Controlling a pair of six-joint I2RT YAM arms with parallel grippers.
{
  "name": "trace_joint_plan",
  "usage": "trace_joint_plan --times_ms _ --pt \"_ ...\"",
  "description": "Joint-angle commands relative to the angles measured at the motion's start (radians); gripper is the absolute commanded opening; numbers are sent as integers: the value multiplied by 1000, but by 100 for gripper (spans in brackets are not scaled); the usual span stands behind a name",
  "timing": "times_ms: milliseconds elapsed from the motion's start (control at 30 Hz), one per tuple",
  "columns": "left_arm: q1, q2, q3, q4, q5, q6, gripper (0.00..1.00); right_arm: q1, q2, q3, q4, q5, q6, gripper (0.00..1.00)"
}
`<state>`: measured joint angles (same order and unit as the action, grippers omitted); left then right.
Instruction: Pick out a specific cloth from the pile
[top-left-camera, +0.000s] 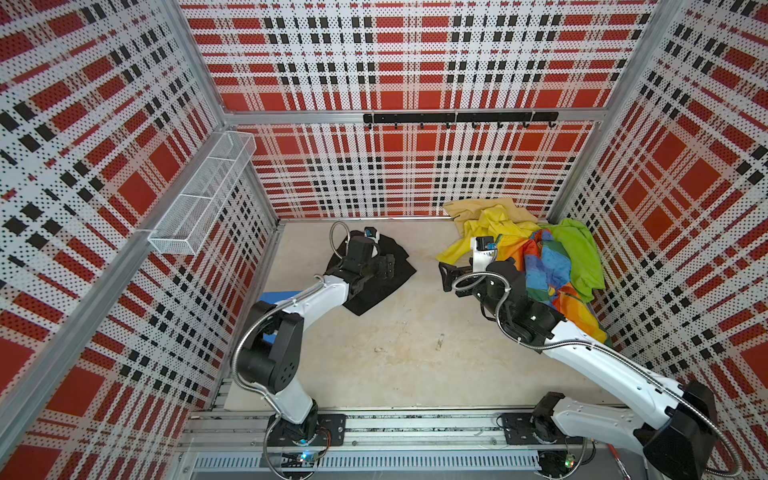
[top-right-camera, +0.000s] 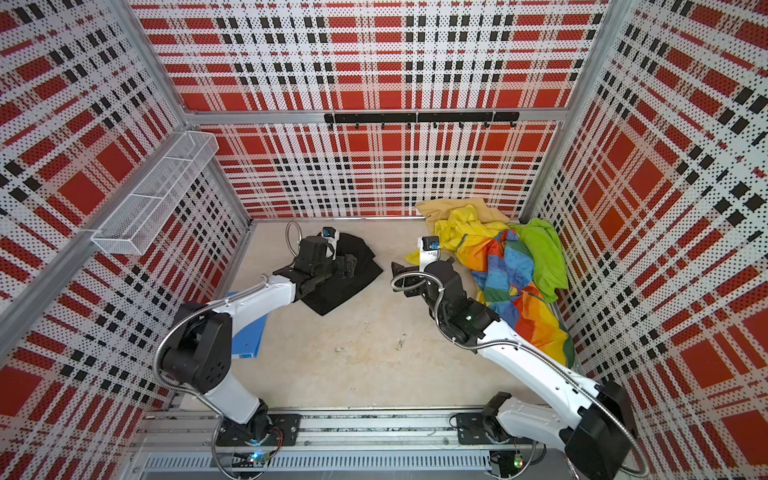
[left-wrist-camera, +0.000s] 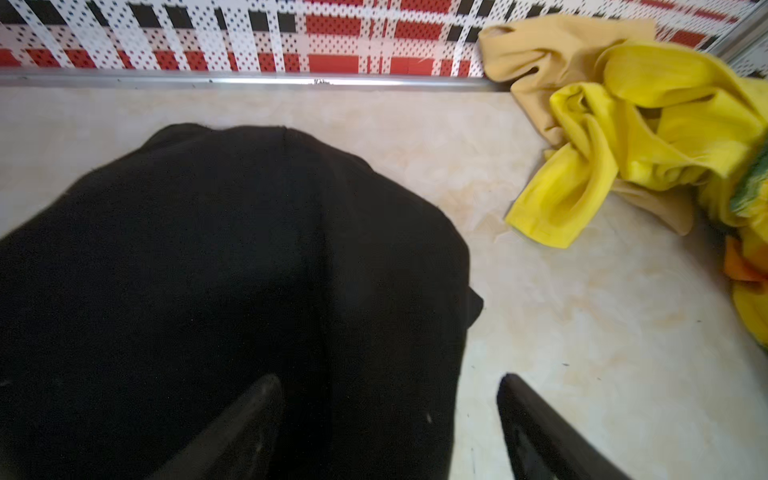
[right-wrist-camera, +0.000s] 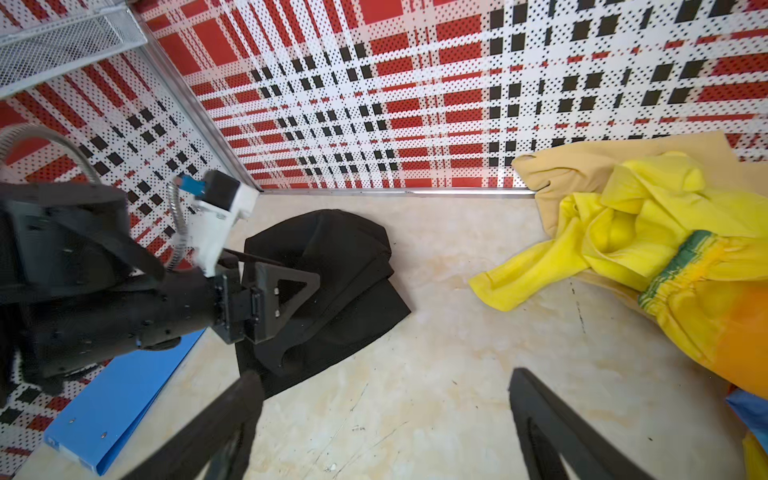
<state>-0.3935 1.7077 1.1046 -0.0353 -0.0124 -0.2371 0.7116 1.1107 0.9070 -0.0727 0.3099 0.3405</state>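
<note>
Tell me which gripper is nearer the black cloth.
Left. The left gripper hangs directly over the black cloth, jaws open. The right gripper is apart from it, off to the side next to the pile.

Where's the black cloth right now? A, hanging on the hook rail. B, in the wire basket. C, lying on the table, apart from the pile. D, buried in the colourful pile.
C: the black cloth lies on the table, clear of the pile.
</note>
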Motion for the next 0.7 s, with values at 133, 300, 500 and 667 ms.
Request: trace_joint_plan --times_ms 133,300,500,667 --pt "23 48 53 -5 22 -5 34 -4 -58 -21 -16 53 -10 94" --pt "55 -26 77 -45 1 -5 0 -6 -61 2 -45 70 -30 92" --pt "172 -160 20 -71 -85 -15 0 -8 -69 -10 -20 40 -10 90" --pt "300 -178 -143 24 -36 -101 0 -8 -62 -11 -17 28 -6 90"
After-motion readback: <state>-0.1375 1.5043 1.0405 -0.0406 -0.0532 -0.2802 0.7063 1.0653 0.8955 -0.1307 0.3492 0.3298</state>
